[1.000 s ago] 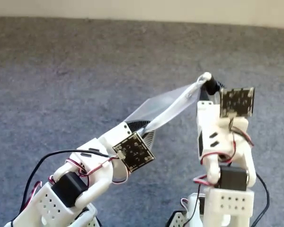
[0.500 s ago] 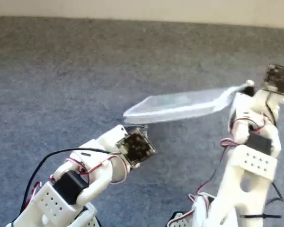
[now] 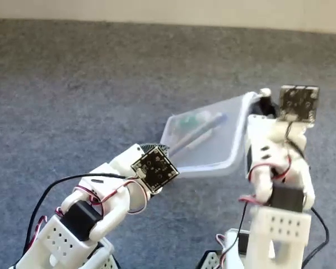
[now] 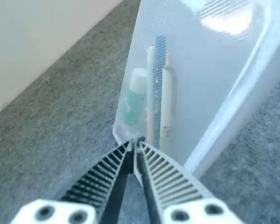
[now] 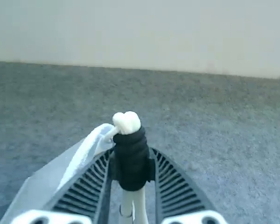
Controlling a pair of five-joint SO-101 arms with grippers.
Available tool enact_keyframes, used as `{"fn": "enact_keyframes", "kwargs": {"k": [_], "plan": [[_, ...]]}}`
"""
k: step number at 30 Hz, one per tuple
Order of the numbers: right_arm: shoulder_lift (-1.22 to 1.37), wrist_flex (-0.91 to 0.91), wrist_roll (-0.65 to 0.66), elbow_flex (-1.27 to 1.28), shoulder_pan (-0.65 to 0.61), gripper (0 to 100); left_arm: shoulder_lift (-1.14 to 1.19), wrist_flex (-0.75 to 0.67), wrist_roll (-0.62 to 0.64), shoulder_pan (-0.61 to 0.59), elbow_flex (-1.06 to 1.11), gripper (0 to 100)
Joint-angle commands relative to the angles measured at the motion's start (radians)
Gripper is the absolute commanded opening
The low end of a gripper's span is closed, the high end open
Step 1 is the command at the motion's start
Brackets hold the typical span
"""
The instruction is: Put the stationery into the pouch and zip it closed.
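**Ana:** Where is the clear, soft plastic pouch [image 3: 213, 151]?

**Ben:** It hangs above the grey carpeted table [image 3: 73, 84], slung between the two arms in the high view. The slim pale pens [image 4: 165, 102] and a green-and-white stick [image 4: 134, 98] lie inside and show through its wall.

**Ana:** And the grips?

**Ben:** The left pincer [image 4: 134, 142] has its jaws nearly together, nipping the pouch's corner at about 8 o'clock. The right pincer [image 5: 132, 158] is clamped round the black ribbed zip pull [image 5: 129, 140] with its white knotted cord, up at the pouch's 2 o'clock corner.

**Ana:** Is the zip home?

**Ben:** I can't tell, because the teeth aren't readable. The pull sits at an end corner, so I judge this is the last of the run.

**Ana:** How do you do it well?

**Ben:** Use the left pincer as a firm anchor, so the zip edge is taut and straight. Draw the pull along that edge, never across it. A sideways tug could twist the soft pouch or slip the thin corner free. Ease off near the end stop, and release only once the pouch is low over the table.
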Motion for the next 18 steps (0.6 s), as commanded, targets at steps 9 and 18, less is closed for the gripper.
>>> {"fn": "enact_keyframes", "kwargs": {"k": [9, 18], "plan": [[-0.108, 0.082, 0.006, -0.010, -0.314, 0.6, -0.211, 0.140, 0.233, 0.073, -0.127, 23], [-0.108, 0.136, 0.006, -0.010, -0.380, 0.6, -0.278, 0.110, 0.232, 0.113, -0.070, 22]]}}
